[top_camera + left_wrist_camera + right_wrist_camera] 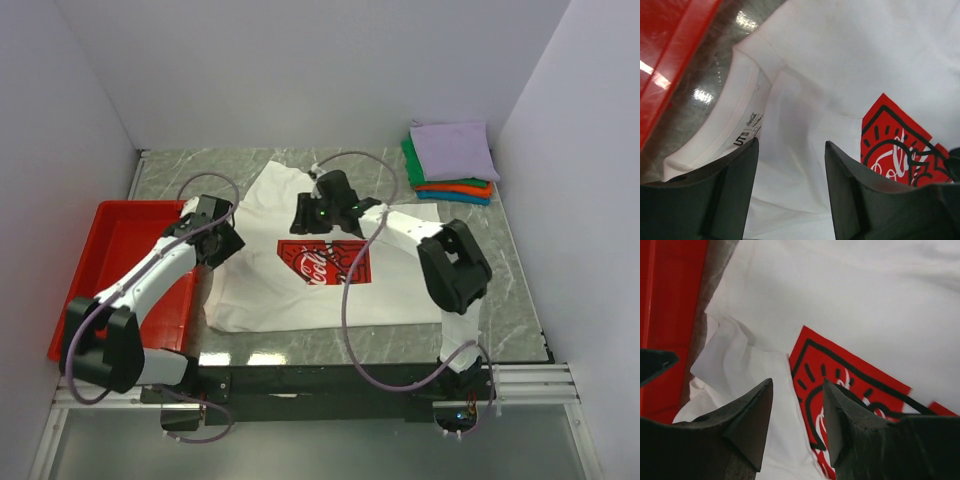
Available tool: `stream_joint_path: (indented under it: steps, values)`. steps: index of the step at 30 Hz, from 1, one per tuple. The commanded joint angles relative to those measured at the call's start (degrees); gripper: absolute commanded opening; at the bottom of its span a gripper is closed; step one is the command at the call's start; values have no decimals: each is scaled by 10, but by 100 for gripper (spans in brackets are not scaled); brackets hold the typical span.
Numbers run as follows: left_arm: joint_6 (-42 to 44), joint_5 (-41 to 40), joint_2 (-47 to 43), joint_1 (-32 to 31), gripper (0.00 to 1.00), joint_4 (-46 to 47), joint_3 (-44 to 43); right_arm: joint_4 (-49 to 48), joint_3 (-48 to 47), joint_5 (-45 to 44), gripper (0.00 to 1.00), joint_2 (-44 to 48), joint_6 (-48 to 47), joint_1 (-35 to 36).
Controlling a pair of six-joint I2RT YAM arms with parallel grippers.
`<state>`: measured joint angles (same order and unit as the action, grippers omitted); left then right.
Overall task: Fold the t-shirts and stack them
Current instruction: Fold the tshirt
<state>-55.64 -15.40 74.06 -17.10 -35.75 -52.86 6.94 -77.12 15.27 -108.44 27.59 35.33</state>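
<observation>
A large white t-shirt with a red square chest print lies spread on the marble table. My left gripper hovers at the shirt's left edge. In the left wrist view it is open over white cloth beside the collar label, holding nothing. My right gripper is over the shirt's upper middle. Seen from the right wrist it stands open above a folded white edge and the print. Folded t-shirts are stacked at the back right, lavender on top of green, orange and teal.
A red plastic tray sits at the left, right beside the left arm and the shirt's left edge; its wall shows in both wrist views. White walls close in the table on three sides.
</observation>
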Motion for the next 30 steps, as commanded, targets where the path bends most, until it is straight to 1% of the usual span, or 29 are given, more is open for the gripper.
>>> stream_joint_path:
  steps: [1,2,5,14,16,21,24,30]
  values:
    - [53,61,34,15,60,49,-36,-11,-78,31,51,-47,-27,26]
    - [54,73,53,18,59,52,-37,-8,-87,35,50,-71,-27,31]
    - [57,77,81,24,58,61,-43,-9,-106,36,49,-102,-25,45]
    - [55,101,122,27,52,86,-33,-9,-119,29,50,-139,-29,68]
    - [54,102,122,27,51,92,-27,-5,-130,28,49,-149,-30,69]
    - [52,107,118,27,43,100,-10,11,-156,27,49,-170,-32,80]
    - [52,108,113,27,42,103,-2,24,-175,17,49,-181,-36,90]
    - [50,109,104,27,42,103,8,33,-178,1,47,-193,-33,96]
